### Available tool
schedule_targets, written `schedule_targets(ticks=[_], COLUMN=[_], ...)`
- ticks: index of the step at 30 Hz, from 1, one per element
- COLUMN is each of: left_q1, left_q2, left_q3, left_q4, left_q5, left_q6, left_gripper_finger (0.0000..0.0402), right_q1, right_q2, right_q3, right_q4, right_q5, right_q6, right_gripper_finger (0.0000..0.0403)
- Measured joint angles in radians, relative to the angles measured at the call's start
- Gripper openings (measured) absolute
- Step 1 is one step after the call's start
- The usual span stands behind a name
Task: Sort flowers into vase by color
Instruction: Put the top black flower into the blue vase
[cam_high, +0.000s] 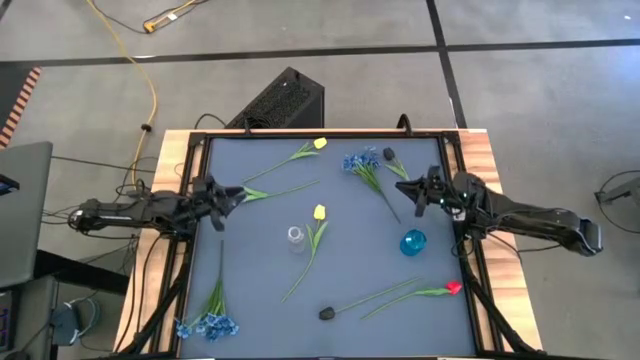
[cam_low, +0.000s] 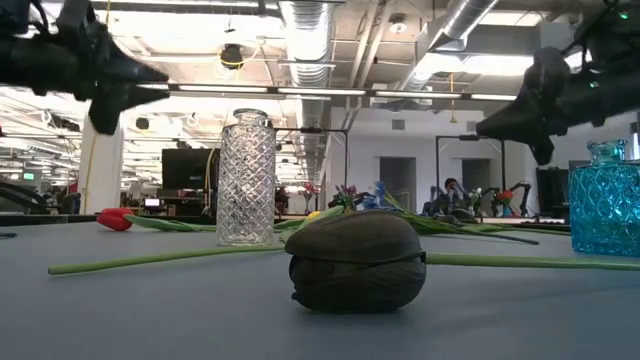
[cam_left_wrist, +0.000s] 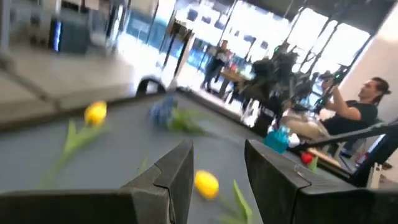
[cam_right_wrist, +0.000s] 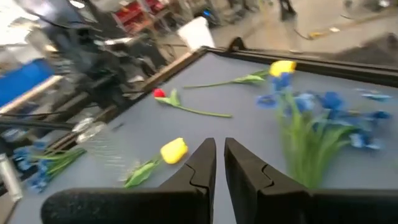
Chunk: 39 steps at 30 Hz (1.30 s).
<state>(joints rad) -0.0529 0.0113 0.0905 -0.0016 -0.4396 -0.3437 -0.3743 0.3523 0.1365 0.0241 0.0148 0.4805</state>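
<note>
High view: clear vase (cam_high: 296, 238) and blue vase (cam_high: 413, 242) hold no flowers; my left hand (cam_high: 232, 196) gapes at nine o'clock, my right hand (cam_high: 412, 185) is nearly closed, gripping nothing.

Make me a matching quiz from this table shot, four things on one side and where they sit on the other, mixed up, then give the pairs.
Things:
1. clear vase
2. blue vase
3. red tulip
4. blue bunch

Places, in the high view:
A. bottom-left corner of the mat
B. near the mat's middle, beside a yellow tulip
C. bottom right, near the mat's right edge
D. right half, just below the right tool

Pairs: 1-B, 2-D, 3-C, 4-A
</note>
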Motion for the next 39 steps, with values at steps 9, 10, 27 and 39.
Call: schedule_targets(ticks=[9, 10, 27, 39], left_q1=[0.144, 0.167, 0.392, 0.392], left_q2=[0.118, 0.139, 0.543, 0.605], left_q3=[0.003, 0.005, 0.077, 0.077], left_q4=[0.093, 0.093, 0.13, 0.181], left_q5=[-0.042, -0.015, 0.193, 0.162], left_q6=[0.141, 0.141, 0.153, 0.162], left_gripper_finger=[0.0132, 0.0132, 0.0132, 0.0132], right_q1=[-0.238, -0.266, -0.404, -0.413], right_q2=[0.28, 0.32, 0.947, 1.169], right_q3=[0.265, 0.295, 0.659, 0.659], right_q4=[-0.354, -0.379, -0.869, -0.867], right_q5=[-0.084, -0.113, -0.143, -0.038], right_q6=[-0.112, -0.123, -0.301, -0.322], right_gripper_finger=[0.0069, 0.0074, 0.0201, 0.0188])
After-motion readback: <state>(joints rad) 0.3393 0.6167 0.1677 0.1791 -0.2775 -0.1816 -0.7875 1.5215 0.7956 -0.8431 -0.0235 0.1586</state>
